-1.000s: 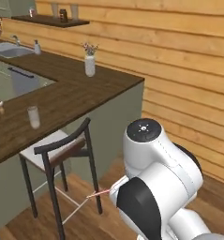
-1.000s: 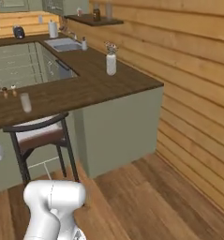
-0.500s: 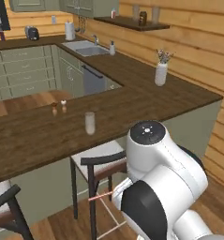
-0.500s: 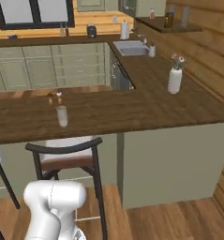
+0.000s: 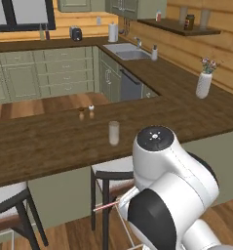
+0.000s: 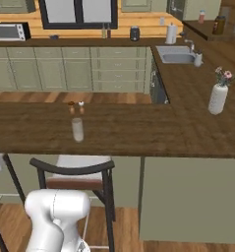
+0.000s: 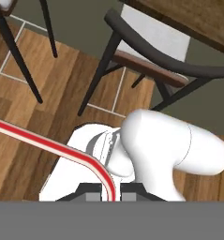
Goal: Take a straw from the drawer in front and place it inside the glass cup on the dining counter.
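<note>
One thin red-and-pale straw [image 7: 52,143], bent near its end, clamped in the gripper [image 7: 108,196].

Glossy white rounded arm [image 5: 171,195] segments, black joint bands, a screw-dotted round cap.

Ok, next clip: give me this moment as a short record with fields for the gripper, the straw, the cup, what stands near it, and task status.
gripper: shut on the straw, low beside the arm, fingertips at the bottom edge of the hand view
straw: red and pale, sticking out sideways from the arm in the left base view
glass cup: upright on the dining counter, nothing in it
near the cup: two small shakers behind it, a chair below the counter edge
farther off: white flower vase
task status: straw held, not yet in the cup
</note>
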